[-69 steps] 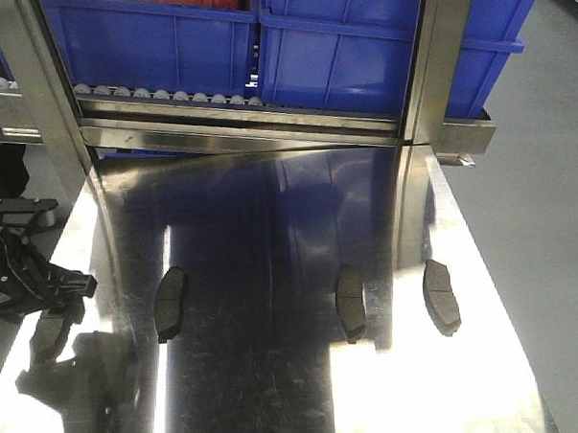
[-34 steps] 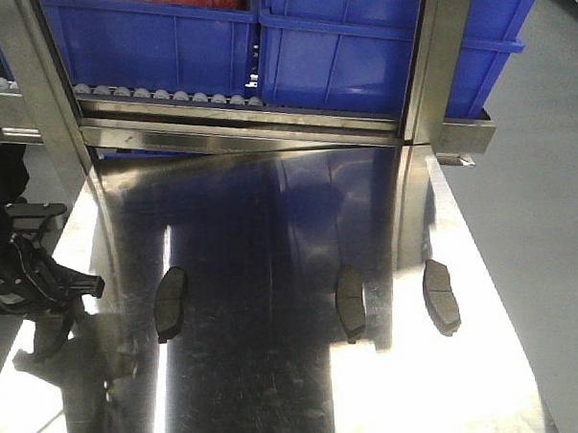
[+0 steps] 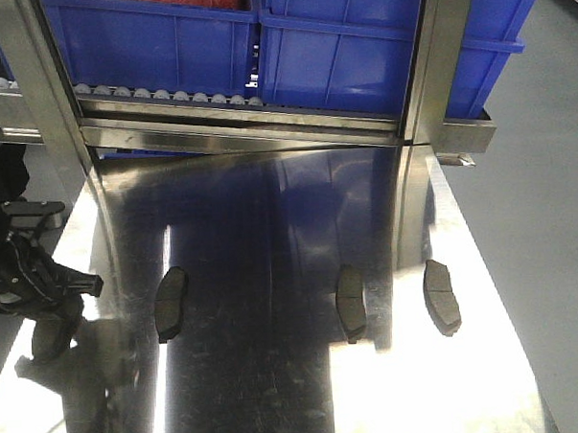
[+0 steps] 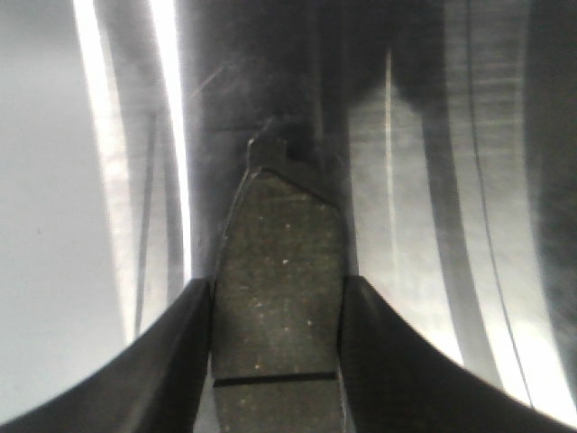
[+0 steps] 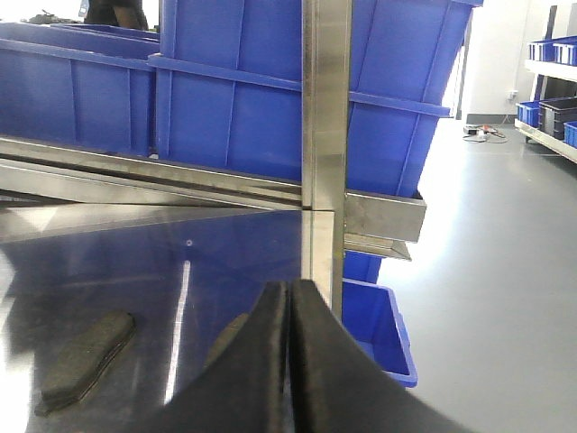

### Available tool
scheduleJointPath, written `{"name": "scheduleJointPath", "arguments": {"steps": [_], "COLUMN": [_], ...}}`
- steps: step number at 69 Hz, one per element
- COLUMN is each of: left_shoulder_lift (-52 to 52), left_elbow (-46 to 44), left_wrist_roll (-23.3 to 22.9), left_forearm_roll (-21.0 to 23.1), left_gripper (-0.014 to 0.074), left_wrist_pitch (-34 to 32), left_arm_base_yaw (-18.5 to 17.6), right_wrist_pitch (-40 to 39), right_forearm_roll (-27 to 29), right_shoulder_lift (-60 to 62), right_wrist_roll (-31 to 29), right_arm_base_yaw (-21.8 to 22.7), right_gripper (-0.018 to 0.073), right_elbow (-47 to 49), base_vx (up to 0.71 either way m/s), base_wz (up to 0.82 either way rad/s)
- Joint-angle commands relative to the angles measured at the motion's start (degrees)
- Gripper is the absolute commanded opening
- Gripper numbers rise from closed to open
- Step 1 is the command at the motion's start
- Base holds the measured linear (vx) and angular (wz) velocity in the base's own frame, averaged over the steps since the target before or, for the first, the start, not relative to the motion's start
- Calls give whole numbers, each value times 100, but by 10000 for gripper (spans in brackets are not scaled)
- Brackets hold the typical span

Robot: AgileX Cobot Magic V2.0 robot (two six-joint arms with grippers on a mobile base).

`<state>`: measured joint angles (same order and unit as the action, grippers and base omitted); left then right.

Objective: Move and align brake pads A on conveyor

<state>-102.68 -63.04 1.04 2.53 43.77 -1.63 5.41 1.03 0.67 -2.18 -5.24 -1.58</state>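
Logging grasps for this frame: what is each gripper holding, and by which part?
The left gripper clamps one pad by its two long edges, near the cross groove. The right gripper is shut and holds nothing.

The left gripper (image 3: 44, 285) sits low at the left edge of the front view, its black wrist body angled downward. In its wrist view the two dark fingers (image 4: 176, 361) are set against either long edge of one brake pad (image 4: 275, 352) — closed on it. The right gripper (image 5: 288, 361) has its fingers pressed flat together — nothing between them, tips pointing forward.
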Motion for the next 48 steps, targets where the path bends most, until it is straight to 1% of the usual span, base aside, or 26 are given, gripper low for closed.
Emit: {"name": "scheduleJointPath", "arguments": {"steps": [1,5,12,19,29,37,48], "left_shoulder_lift": [728,1019,1628,2277,3354,4257,5270], "left_elbow": [-137,-137,-137,-109,308,911,1589], "left_wrist_roll": [-8,40,367,405,405,407,407], "left_forearm_roll": [48,43,58,58,58,58,58], "left_gripper": [-6,-6,-6,-6,-6,-6,-6], "left_wrist_pitch": [-131,-144,-145,-196,-791,-1407,-1877], "left_arm_base_yaw": [-32,-32,-37,-37,-37,-37,-37], "right_wrist_pitch": [-415,-415,-415,-415,-415,-415,-415], "right_forearm_roll": [-48,-48,-48,-48,-48,-48,-48], "right_shoulder_lift": [81,81,81,81,81,81,81], "right_wrist_roll": [4,4,4,4,4,4,4], "right_arm_base_yaw": [42,42,42,42,42,42,42], "right_gripper": [-10,-10,-10,-10,-10,-10,-10], "right_elbow": [-32,-32,-32,-32,-32,-32,-32], "base_vx": [0,0,0,0,0,0,0], "base_wz": [0,0,0,0,0,0,0]}}
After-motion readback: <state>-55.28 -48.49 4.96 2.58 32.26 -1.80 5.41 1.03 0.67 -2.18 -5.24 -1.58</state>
